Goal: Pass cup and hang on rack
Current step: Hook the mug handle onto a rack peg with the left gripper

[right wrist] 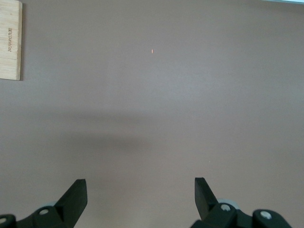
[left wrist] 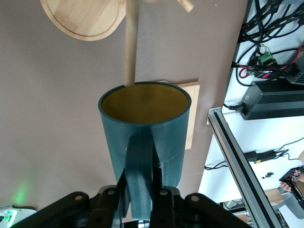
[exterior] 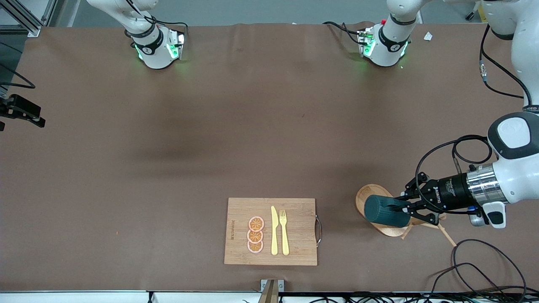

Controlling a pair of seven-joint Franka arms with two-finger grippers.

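My left claw is clamped on the cup by its loop handle – fingers pinch the handle from both sides. The cup is on its side in the air, mouth pointing back toward my wrist, brownish-gold inside showing in the left wrist view. It hangs over the rack, which stands near the tabletop edge closest to the front camera, toward the left arm's end. The rack's oval base is partly covered by the cup in the front view. One thin peg runs right up to the cup's rim; I cannot tell if it touches. Another peg sticks out past the base toward the left arm's end.

My right claw is spread wide and holds nothing – only bare brown tabletop under it, with a corner of the cutting board in sight. That arm waits.

The cutting board lies by the same near edge, about mid-length, carrying three orange slices, a yellow knife and a yellow fork side by side.
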